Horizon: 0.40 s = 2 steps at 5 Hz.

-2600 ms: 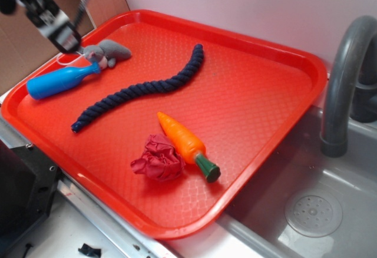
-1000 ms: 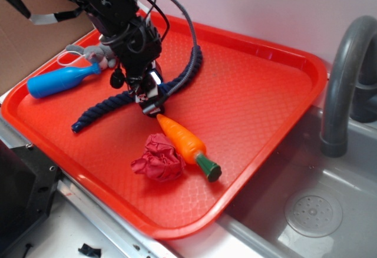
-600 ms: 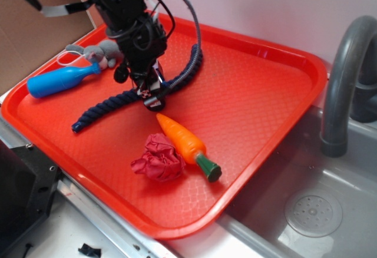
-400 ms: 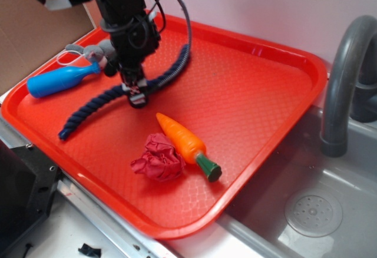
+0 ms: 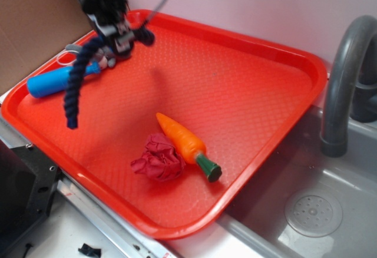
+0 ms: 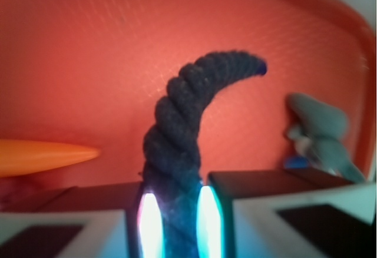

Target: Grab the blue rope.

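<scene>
Gripper: the gripper (image 5: 119,36) hangs above the tray's far left corner, clenched on the rope – the wrist view shows the strand pinched between both pads (image 6: 151,220).
Rope: the rope (image 5: 76,78) is off the tray, held near its middle; one long end droops down past the bottle to a free tip above the tray's left side, and a short end (image 5: 145,35) sticks out to the other side of the gripper. In the wrist view it rises from between the pads and curls to the right (image 6: 188,113).
Tray: the red tray (image 5: 253,87) sits beside a grey sink (image 5: 318,211) with a grey faucet (image 5: 344,75).
Bottle: a light blue bottle (image 5: 50,82) lies near the tray's left edge, partly behind the hanging rope.
Plush: a grey plush toy (image 5: 97,53) lies just beyond the bottle – mostly hidden by the gripper.
Carrot: an orange carrot (image 5: 184,143) lies in the near middle of the tray, green end toward the sink.
Cloth: a crumpled dark red cloth (image 5: 158,159) touches the carrot's left side.
</scene>
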{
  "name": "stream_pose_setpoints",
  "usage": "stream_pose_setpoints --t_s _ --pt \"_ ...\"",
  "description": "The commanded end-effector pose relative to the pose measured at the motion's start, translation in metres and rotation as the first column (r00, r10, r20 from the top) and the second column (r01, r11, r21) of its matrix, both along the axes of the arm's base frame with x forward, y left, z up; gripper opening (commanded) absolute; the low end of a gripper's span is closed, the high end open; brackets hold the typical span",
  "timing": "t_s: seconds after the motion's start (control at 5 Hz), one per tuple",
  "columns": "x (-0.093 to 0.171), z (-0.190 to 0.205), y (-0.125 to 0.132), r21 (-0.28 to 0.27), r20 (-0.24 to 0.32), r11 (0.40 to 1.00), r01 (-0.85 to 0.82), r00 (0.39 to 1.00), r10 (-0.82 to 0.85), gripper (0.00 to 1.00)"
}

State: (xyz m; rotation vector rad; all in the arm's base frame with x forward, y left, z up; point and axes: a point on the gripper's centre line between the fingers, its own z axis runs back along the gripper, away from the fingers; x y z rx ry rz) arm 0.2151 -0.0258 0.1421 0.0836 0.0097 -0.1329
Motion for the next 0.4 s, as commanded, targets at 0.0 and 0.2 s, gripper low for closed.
stream_pose_setpoints --t_s 0.0,0.2 --pt "-0.0166 0.0738 -0.0102 -0.07 0.141 0.994 -0.089 0.985 0.098 0.0" --pt "-0.0137 0.0669 -0.0069 -0.068 0.109 0.988 -0.137 0.984 0.144 0.0"
